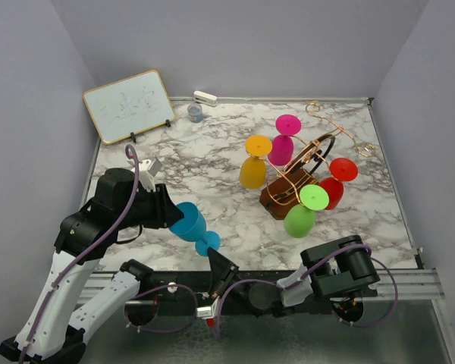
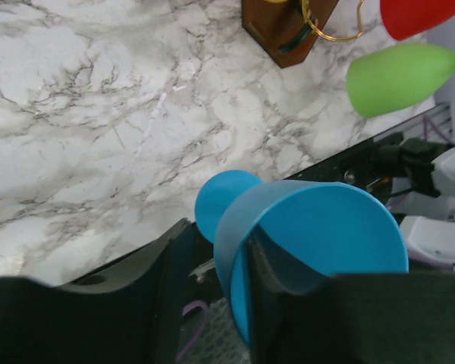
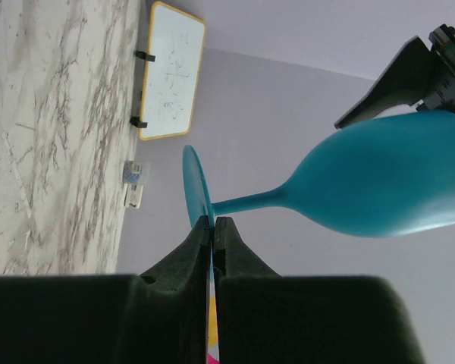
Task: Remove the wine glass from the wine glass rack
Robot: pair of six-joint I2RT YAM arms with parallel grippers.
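Marble-patterned table [image 1: 174, 167] under purple walls, and you had the blue wine glass [image 1: 188, 221] clear of the wine glass rack [image 1: 299, 178], lying sideways in the air over the near edge, well to the left of that copper stand. On the rack hung the yellow glass [image 1: 252, 171], the magenta glass [image 1: 281, 149], the red glass [image 1: 332, 191] and the green glass [image 1: 299, 220], so the blue one looked like your pick.

Why sideways? Both arms met on it, one at each end, which read to me as a handover. Your right gripper [image 3: 213, 227] was pinched tight on the rim of the foot [image 3: 193, 182], stem pointing left toward the bowl [image 2: 326, 227]; that thin disc was all it held.

Your left gripper [image 2: 218, 254] stood about a quarter open, astride the bowl's wall at the mouth: one finger inside the cup, the outer finger [image 2: 171, 280] outside with a sliver of daylight between it and the plastic. So it had no clamp on yet, by my eye. A foot-edge pinch alone seemed a shaky hold, likely to swivel
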